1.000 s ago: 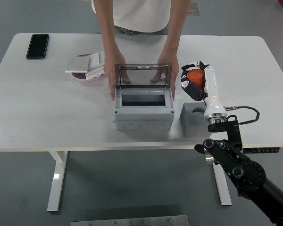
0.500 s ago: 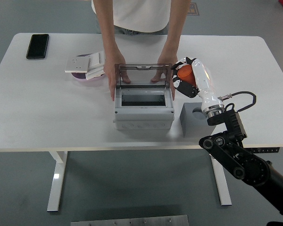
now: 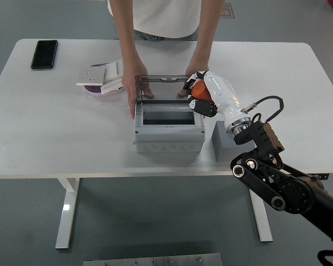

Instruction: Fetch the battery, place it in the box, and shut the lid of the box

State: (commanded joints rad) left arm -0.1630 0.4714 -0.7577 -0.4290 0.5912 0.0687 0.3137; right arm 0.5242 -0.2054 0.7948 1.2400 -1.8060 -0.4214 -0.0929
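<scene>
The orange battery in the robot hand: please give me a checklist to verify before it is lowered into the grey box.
1. Orange cylindrical battery held by the right hand: ok.
2. Transparent hinged lid standing open: ok.
3. Dark opening of the grey plastic box free of objects: ok.
4. Battery above the opening: not ok, it is at the right edge.
5. Person's hands clear of the box: not ok, they hold it.
6. Battery fits the opening: cannot tell.
</scene>
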